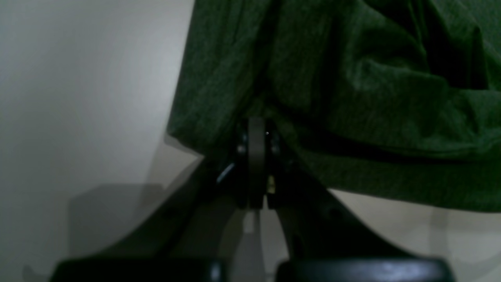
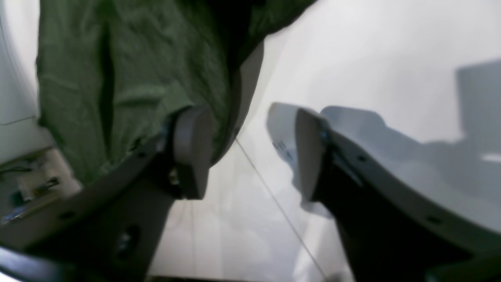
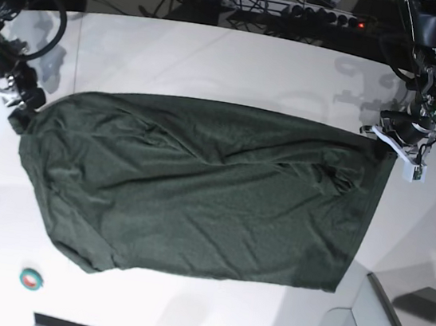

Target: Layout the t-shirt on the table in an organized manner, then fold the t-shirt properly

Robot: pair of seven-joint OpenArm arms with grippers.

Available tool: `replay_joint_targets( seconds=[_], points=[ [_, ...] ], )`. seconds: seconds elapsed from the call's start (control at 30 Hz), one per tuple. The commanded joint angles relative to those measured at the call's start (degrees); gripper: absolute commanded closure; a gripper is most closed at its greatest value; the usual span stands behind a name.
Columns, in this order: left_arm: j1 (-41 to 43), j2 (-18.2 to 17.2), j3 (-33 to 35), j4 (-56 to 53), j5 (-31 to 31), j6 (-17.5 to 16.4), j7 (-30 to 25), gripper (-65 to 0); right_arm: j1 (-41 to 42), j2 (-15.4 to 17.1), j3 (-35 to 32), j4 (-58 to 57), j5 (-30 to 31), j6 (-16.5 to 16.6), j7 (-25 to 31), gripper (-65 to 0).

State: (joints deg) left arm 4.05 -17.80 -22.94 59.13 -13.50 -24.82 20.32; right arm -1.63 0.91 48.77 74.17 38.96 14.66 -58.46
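Close under my right wrist camera, my right gripper [image 2: 250,152] stands wide, its two pads apart with bare white table [image 2: 352,58] between them; nothing is held there. Just beside one pad hangs the green t-shirt [image 2: 129,78], its edge touching or nearly touching that pad, I cannot tell which. From the base view my right gripper [image 3: 23,105] sits at the shirt's corner on that view's left. My left gripper [image 1: 256,156] is pinched tight on the t-shirt [image 1: 352,98] at the opposite corner, by the view's right end. Between my two arms the t-shirt [image 3: 198,192] lies spread on the table [image 3: 216,58], wrinkled, its long axis running from one gripper to the other. I judge any next grasp falls to my right arm, since the cloth lies right beside it.
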Motion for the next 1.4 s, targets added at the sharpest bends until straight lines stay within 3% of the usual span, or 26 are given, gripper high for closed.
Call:
replay_joint_targets(
  seconds=[0.0,0.33,0.53,0.8,0.9,1.1,1.17,1.3,1.37],
  points=[
    [0.3,-0.9,-0.2,0.6,0.5,0.4,0.7,0.0,1.0,0.2,-0.5,-0.5,1.3,0.7,1.4,-35.0],
    [1.6,-0.9,-0.2,5.2,0.5,0.4,0.8,0.0,2.6,0.3,-0.7,-10.7,1.2,2.1,7.9,-34.8],
    [1.6,-0.9,-0.2,5.1,0.5,0.4,0.8,0.0,2.6,0.4,-2.7,-11.0,1.0,6.3,9.5,-34.2],
    [1.4,-0.9,-0.3,5.2,0.4,0.4,0.8,0.0,3.1,0.4,-3.1,-13.4,1.3,6.7,9.4,-12.0],
    [1.5,-0.9,-0.3,5.8,0.1,0.4,0.8,0.0,3.1,0.4,-3.2,-13.4,1.1,9.2,9.1,-3.0],
    [2.8,-0.9,-2.8,10.0,0.0,0.4,1.4,0.0,3.0,0.4,-3.2,-13.4,1.1,9.7,9.0,-2.4],
    [3.2,-0.4,-6.1,13.0,-0.1,0.4,4.9,0.0,3.0,0.4,-3.2,-13.4,1.0,9.7,9.0,-2.4],
    [3.9,2.3,-14.1,19.2,-0.1,0.3,12.2,-19.4,3.0,0.4,-3.2,-13.4,1.0,9.7,7.2,-2.4],
    [5.7,4.2,-18.4,21.2,-0.2,-0.1,13.5,-25.8,3.0,0.4,-3.2,-13.0,1.0,9.7,6.7,-2.4]
  ],
)
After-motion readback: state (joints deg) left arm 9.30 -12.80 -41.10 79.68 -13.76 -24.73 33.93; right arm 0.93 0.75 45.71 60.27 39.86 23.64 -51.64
